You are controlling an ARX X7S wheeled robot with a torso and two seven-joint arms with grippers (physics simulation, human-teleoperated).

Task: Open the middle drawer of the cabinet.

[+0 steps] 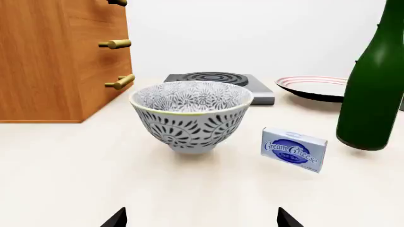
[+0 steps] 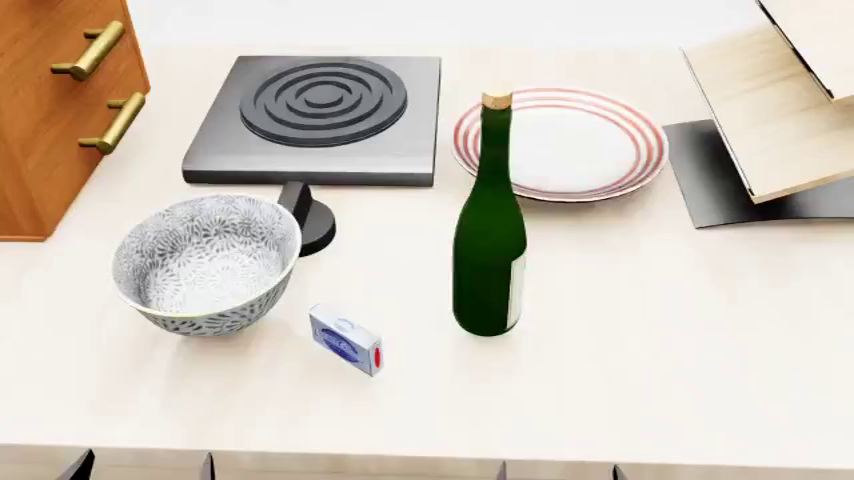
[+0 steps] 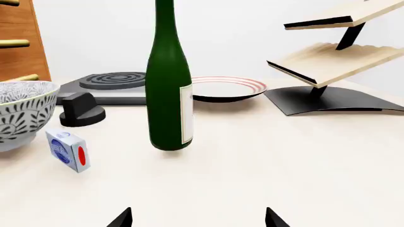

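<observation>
At the bottom edge of the left wrist frame, the left gripper [image 1: 200, 220] sat spread and empty, right gripper [image 3: 197, 218] too. Looked like nothing was started yet, just the approach stage. Next it'd need to clear the bowl [image 1: 190, 116] toward the upper left, where the middle drawer [image 1: 115, 44] handle stuck out of the cabinet [image 1: 57, 61], well apart.

I see a cream tabletop [image 2: 694, 330] w/ soft, even light. Plain white wall [image 1: 265, 33] rises right behind it. Pale wood shelf unit [image 3: 328, 56] on a black base stands at the table's far right corner, tilted boards, near the wall.
</observation>
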